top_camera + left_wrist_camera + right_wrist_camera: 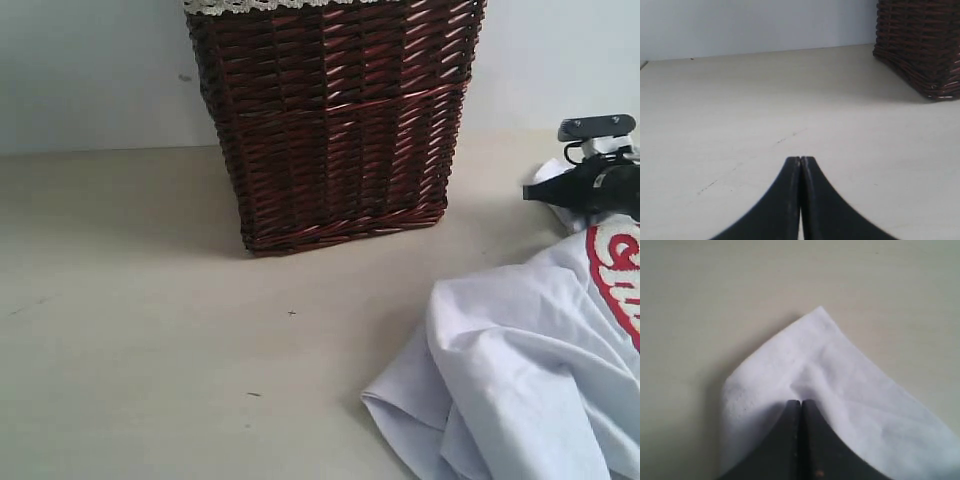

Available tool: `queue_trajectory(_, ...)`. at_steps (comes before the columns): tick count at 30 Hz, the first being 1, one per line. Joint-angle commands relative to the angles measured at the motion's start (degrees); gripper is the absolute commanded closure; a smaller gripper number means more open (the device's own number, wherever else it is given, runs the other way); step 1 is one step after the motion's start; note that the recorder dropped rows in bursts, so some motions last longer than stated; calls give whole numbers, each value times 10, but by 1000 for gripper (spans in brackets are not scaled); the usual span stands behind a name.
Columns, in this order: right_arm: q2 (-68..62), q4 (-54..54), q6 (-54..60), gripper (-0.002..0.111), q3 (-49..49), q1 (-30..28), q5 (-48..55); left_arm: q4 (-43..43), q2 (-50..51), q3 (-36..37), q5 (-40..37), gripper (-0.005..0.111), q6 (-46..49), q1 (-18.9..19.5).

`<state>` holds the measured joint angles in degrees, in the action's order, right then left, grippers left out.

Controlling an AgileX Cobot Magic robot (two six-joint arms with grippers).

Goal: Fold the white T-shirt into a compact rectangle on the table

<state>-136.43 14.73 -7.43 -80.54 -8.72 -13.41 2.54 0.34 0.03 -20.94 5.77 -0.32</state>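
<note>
Exterior, left wrist and right wrist views. The white T-shirt lies crumpled on the table at the near right, its red-outlined lettering facing up, well apart from the wicker basket standing further back.

The right gripper has its fingers pressed together on the shirt's cloth. The fabric puckers at the tips, and a pointed corner of it extends beyond them onto the table.

The left gripper has its fingers closed together and empty over bare table, with the basket off to one side and no cloth near it.
</note>
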Motion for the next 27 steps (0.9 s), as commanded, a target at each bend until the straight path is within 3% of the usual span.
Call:
queue_trajectory(1,-14,2,-102,108,-5,-3,-19,0,-3,0,4,107,0,-4)
queue_trajectory(7,79,51,-70,108,-4,-3,7,0,-3,0,4,107,0,-4)
queue_trajectory(12,182,179,-14,108,0,-3,201,0,-3,0,4,107,0,-4)
queue_trajectory(14,218,185,26,108,16,-12,214,0,-3,0,4,107,0,-4)
queue_trajectory(17,294,93,-47,108,51,-32,175,0,-3,0,4,107,0,-4)
queue_trajectory(21,406,-152,-241,108,95,-41,162,0,-3,0,4,107,0,-4)
queue_trajectory(24,490,-169,-226,108,124,-29,161,0,-3,0,4,107,0,-4)
queue_trajectory(27,589,-132,-119,108,172,-4,158,0,-3,0,4,107,0,-4)
